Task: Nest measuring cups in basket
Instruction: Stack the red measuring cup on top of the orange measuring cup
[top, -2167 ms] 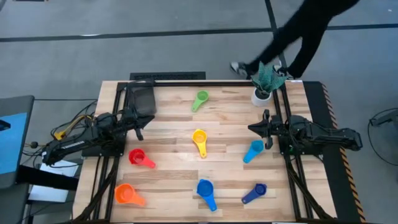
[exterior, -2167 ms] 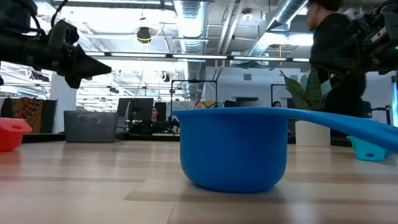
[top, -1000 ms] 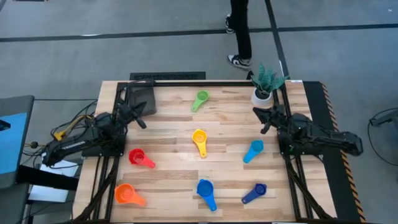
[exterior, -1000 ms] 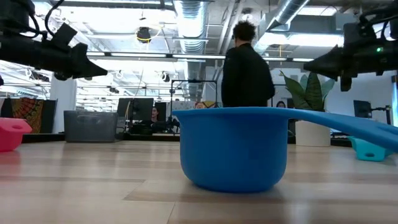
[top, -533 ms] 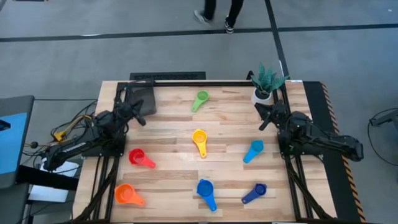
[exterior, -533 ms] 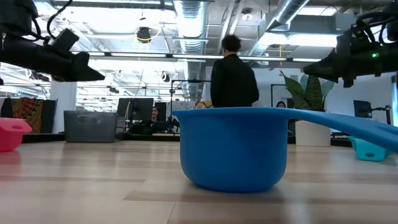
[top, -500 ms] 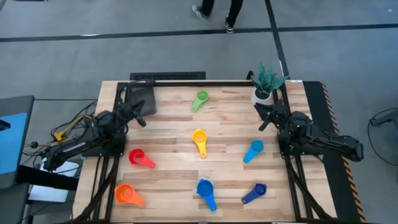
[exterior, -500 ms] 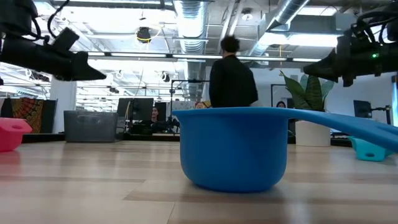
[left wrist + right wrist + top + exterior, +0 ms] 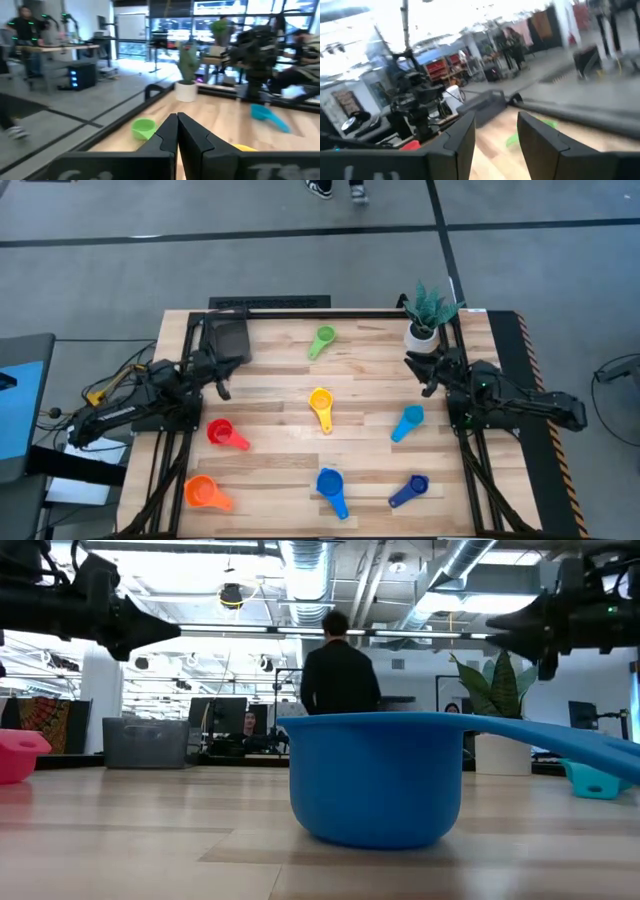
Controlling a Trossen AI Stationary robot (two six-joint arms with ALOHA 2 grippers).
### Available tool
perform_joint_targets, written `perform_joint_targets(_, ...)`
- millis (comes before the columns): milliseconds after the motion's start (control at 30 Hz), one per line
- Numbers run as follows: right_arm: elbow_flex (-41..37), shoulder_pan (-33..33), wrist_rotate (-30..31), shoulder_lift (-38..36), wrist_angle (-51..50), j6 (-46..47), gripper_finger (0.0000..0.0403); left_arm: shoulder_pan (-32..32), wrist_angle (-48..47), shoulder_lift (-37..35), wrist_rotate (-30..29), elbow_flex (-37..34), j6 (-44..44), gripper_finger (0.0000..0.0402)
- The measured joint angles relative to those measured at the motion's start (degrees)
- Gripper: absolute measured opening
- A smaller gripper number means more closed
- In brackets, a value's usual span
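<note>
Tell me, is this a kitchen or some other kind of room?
Not a kitchen: it looks like a robotics lab or workshop. The wooden table stands on a bare grey floor, exposed ducts run overhead, and desks with monitors sit behind, where a person stands.

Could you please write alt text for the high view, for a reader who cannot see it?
Seven coloured measuring cups lie scattered on a wooden table, none yet in the dark basket at its far left corner. The left tool hovers shut near the basket; the right tool hovers open beside a potted plant.
</note>
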Motion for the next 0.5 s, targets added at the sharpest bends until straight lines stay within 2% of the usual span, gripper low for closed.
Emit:
perform_joint_targets(233, 0.0, 4.0, 5.8, 9.9, 6.3, 3.8, 0.0175, -4.9, 0.1, 0.0, -2.9, 0.0, 0.3, 0.0)
perform_joint_targets(367, 0.4, 5.8, 8.3, 18.6, 14.1, 3.9, 0.017, -7.3, -0.1, 0.0, -3.0, 0.0, -2.2, 0.0013)
perform_joint_targets(500, 4.9, 7.2, 9.1, 29.4, 15.7, 4.0, 0.0169, -10.1, -0.1, 0.5, -4.8, 0.0, -2.7, 0.0039)
